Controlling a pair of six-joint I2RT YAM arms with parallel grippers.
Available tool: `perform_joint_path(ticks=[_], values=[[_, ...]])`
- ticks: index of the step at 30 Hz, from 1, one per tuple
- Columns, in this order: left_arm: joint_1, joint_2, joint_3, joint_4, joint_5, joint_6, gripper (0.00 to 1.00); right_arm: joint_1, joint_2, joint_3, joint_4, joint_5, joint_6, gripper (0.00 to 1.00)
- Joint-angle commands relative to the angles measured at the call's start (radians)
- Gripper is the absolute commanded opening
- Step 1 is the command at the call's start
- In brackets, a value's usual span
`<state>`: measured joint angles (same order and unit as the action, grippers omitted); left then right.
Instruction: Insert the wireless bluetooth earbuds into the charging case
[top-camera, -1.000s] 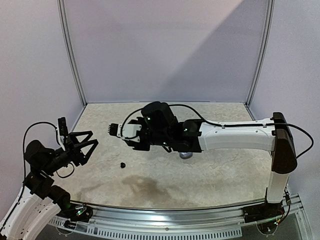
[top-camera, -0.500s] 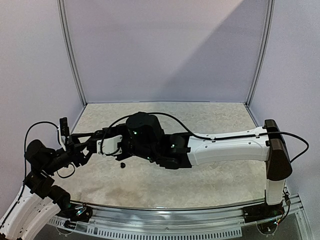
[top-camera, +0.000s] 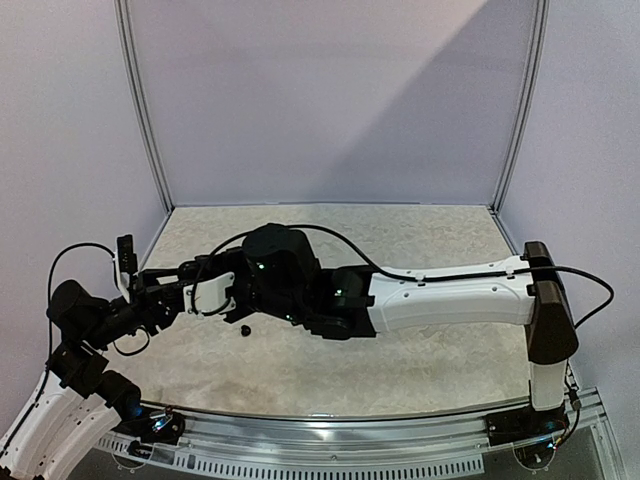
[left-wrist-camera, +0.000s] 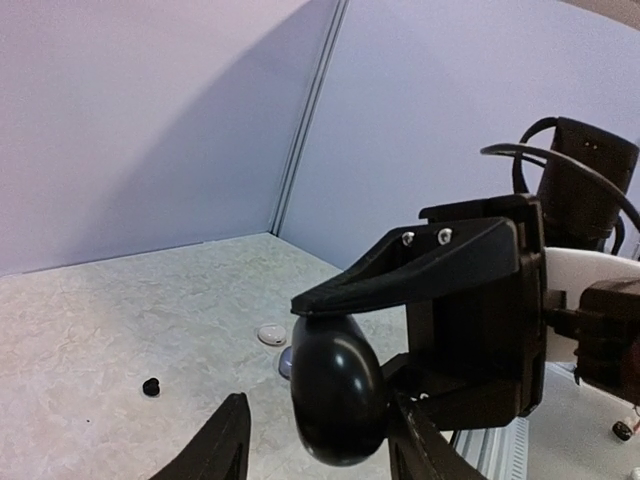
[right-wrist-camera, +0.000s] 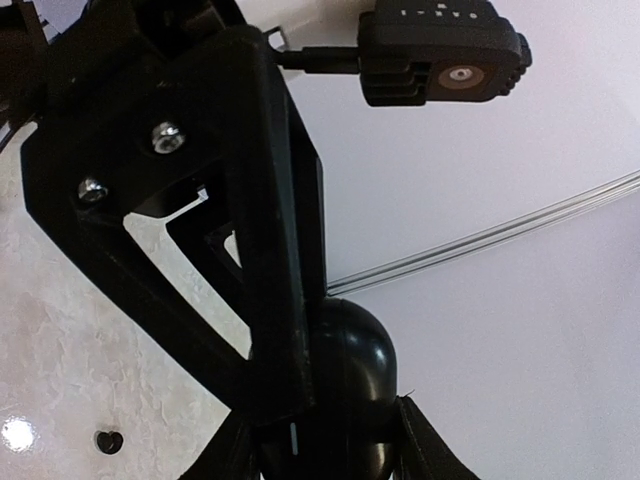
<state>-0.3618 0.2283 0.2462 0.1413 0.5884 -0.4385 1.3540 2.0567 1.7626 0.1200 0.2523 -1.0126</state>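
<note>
**A:** While the right gripper (right-wrist-camera: 322, 450) is stretched right across to the left side, what is it carrying?

**B:** A black, pebble-shaped charging case (left-wrist-camera: 335, 390), pinched between its fingers and held up off the tabletop (top-camera: 400, 360). It looks like a handover. The case hangs inside the left gripper (left-wrist-camera: 320, 440), whose fingers stand apart on either side with nothing clamped, and there is a visible gap on one side.

**A:** Why pass it at all?

**B:** My guess is that one arm has to steady the case while the other works the lid and fetches buds. No open lid shows.

**A:** And the earbuds?

**B:** One black earbud (top-camera: 244, 330) lies loose on the tabletop, below the right wrist and near both grippers. A white rounded item (left-wrist-camera: 270, 333) sits farther back; I cannot tell whether it is a bud or a case.

**A:** Any risk?

**B:** The case looks smooth. If the right lets go before the left has closed, it would likely drop.
</note>
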Motion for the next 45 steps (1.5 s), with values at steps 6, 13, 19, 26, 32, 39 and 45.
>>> perform_joint_path(ticks=[6,13,19,26,32,39,45], values=[[-0.009,-0.008,0.005,0.014,0.022,0.003,0.35,0.007,0.027,0.032,-0.016,-0.008,0.001,0.08],[-0.01,-0.013,0.005,0.011,0.039,0.02,0.0,0.007,0.028,0.044,-0.033,-0.008,0.031,0.22],[-0.008,-0.047,0.001,0.001,0.096,0.132,0.0,-0.035,-0.022,0.093,-0.257,-0.215,0.215,0.94],[0.035,-0.083,-0.001,0.006,0.172,0.175,0.0,-0.193,-0.095,0.146,-0.362,-0.853,0.66,0.94],[0.037,-0.083,-0.001,0.017,0.204,0.17,0.0,-0.216,0.04,0.333,-0.525,-0.966,0.802,0.82],[0.04,-0.085,0.001,0.018,0.188,0.168,0.0,-0.217,0.091,0.366,-0.573,-1.02,0.792,0.75],[0.041,-0.08,-0.001,0.018,0.185,0.168,0.0,-0.211,0.121,0.389,-0.592,-0.975,0.813,0.58]])
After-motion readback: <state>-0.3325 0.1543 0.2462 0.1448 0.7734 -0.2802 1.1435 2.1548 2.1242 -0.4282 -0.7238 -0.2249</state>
